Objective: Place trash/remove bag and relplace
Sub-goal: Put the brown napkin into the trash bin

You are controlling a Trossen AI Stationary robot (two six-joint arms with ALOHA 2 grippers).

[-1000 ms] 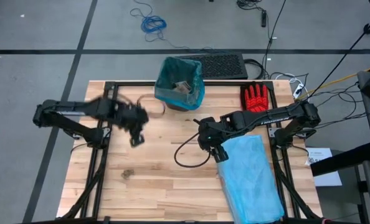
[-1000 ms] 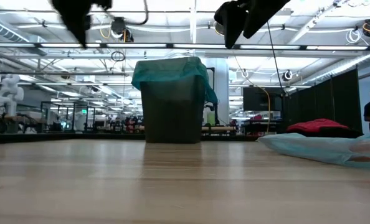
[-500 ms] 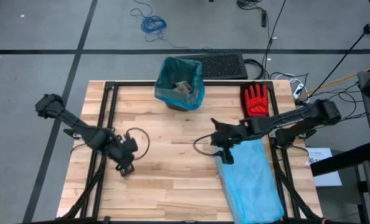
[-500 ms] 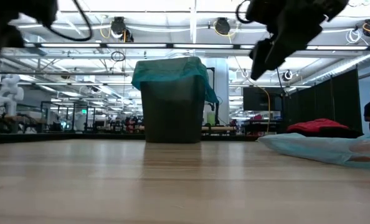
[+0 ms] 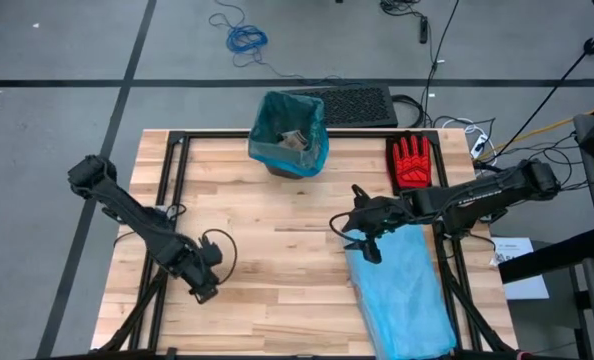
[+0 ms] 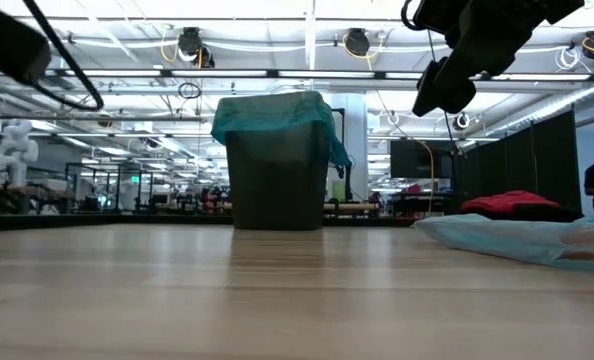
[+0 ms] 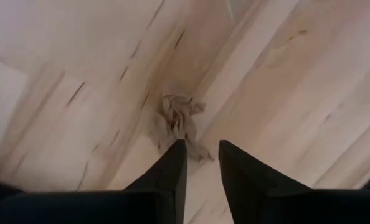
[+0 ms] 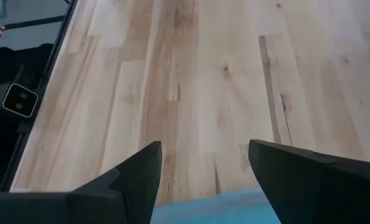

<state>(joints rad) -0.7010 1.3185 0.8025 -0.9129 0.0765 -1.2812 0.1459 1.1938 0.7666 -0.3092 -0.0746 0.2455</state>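
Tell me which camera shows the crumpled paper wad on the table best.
The left wrist view: the paper wad lies on the table just ahead of the left gripper. In the high view that gripper covers the spot. The low and right wrist views don't show it.

Trash and bag on the desk

Teal-green bag [image 5: 289, 132] lines the upright bin at upper centre, holding brown paper; one crumpled brown wad [image 7: 177, 122] lies flat at lower left.

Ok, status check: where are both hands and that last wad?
Left hand low over brown wad, fingers parted, nothing gripped. Right hand open above sky-blue bag. Path clear.
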